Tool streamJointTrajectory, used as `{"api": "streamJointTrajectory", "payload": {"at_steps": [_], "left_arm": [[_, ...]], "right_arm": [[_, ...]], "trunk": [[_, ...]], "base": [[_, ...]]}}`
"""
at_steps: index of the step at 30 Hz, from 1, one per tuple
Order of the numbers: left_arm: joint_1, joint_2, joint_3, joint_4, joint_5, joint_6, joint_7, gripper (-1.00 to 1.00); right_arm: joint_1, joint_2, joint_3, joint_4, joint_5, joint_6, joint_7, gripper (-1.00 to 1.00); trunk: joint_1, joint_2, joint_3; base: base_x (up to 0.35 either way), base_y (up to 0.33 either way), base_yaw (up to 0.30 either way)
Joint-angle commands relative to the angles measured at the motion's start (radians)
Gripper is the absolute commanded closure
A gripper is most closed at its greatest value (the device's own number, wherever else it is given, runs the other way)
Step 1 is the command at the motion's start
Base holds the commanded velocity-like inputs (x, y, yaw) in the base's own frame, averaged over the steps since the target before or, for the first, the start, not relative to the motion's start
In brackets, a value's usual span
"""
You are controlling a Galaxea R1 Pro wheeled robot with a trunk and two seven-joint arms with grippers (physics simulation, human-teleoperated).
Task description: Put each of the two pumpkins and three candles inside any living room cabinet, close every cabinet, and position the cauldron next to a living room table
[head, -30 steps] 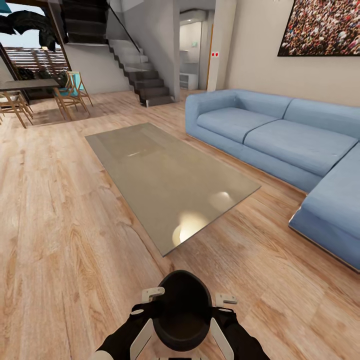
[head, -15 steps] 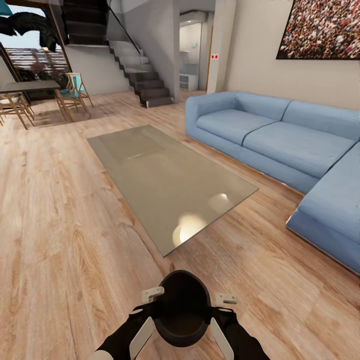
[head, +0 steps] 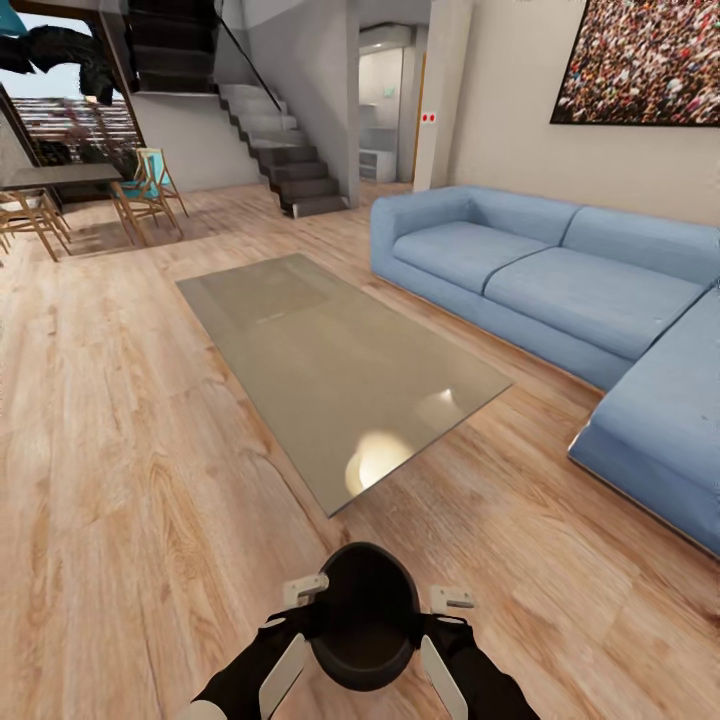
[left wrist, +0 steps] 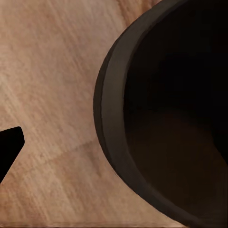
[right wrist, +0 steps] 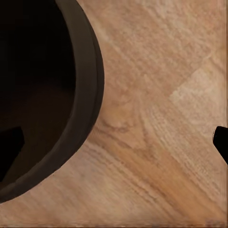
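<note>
Head view: the matte-black round cauldron (head: 364, 618) sits between both arms, over plank wood floor (head: 120, 470), short of the glassy rectangular table (head: 340, 365); a blue sofa (head: 560, 300) stands at right.

Left wrist view: left pincer (left wrist: 9, 147) straddles the cauldron's thick rim, wide open, not gripping.

Right wrist view: right pincer (right wrist: 114, 142) likewise straddles the rim.

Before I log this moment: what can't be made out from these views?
- Head view: cauldron hides both hands' fingertips.
- Head view: table legs hidden beneath its glass top.
- Wrist views: cauldron cut off by the frame; its dark interior shows no contents.
- Sofa cut off at right edge.
</note>
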State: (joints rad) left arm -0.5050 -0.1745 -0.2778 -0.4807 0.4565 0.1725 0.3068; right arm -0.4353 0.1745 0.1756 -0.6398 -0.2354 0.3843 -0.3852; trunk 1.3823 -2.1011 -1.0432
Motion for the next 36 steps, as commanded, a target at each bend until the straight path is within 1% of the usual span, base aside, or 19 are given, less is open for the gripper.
{"api": "streamJointTrajectory", "payload": {"at_steps": [1,6,24,26,30,36], "left_arm": [[-0.001,0.0,-0.003,-0.002,0.004,0.005,0.007,-1.0],[0.0,0.0,-0.002,-0.004,0.004,0.022,0.007,-1.0],[-0.001,0.0,0.002,-0.006,0.004,0.043,0.01,-1.0],[-0.001,0.0,0.003,-0.006,0.007,0.063,0.01,-1.0],[-0.001,0.0,0.004,-0.024,0.027,0.137,0.013,-1.0],[-0.001,0.0,0.004,-0.04,0.031,0.184,0.019,-1.0]], "right_arm": [[0.0,0.0,0.002,-0.001,-0.007,0.004,-0.008,-1.0],[0.0,0.0,0.002,-0.001,-0.007,0.004,-0.008,-1.0],[0.0,0.0,0.002,-0.001,-0.007,0.004,-0.008,-1.0],[0.0,0.0,0.002,-0.001,-0.006,0.004,-0.008,-1.0],[0.0,0.0,0.001,-0.001,-0.007,0.005,-0.008,-1.0],[0.0,0.0,0.001,-0.001,-0.007,0.007,-0.009,-1.0]], "trunk": [[-0.005,0.007,0.002],[-0.024,0.042,0.018],[-0.093,0.168,0.075],[-0.1,0.182,0.081],[-0.116,0.21,0.093],[-0.139,0.252,0.112]], "base": [[-0.288,0.0,0.0],[-0.113,0.0,0.0],[-0.003,0.0,0.0],[0.0,0.0,0.0],[0.0,0.0,0.0],[0.0,0.0,0.0]]}}
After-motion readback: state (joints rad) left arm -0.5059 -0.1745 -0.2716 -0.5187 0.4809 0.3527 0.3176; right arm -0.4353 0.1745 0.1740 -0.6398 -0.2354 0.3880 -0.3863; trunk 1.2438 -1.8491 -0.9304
